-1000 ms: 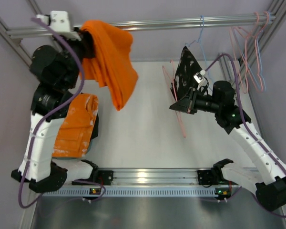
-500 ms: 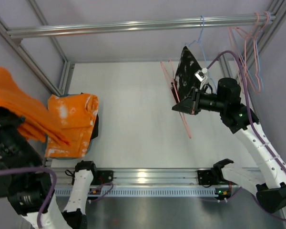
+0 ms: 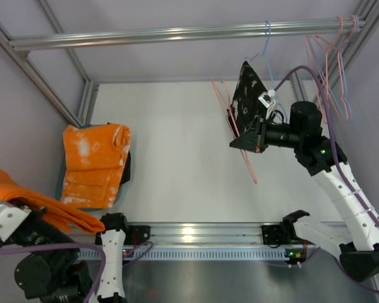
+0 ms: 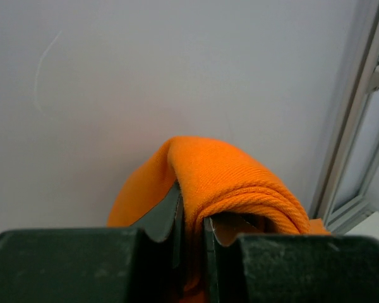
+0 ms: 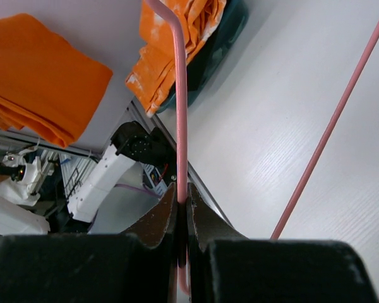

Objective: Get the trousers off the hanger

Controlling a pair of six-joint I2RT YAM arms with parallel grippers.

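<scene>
Holding the trousers (image 3: pixel 47 205) pinched shut in our left gripper (image 4: pixel 191 218) at the near left corner, we had them well apart from the hanger (image 5: pixel 180 113). Our right gripper (image 5: pixel 182 205) clamped its bare wire, which ran roughly near-to-far, at the right.

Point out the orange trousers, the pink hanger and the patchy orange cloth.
the trousers (image 3: pixel 31 197), top external view, on the upper face of the folded fabric.
the hanger (image 5: pixel 180 95), right wrist view, midway along the near straight wire.
the patchy orange cloth (image 3: pixel 95 164), top external view, on its middle.
</scene>
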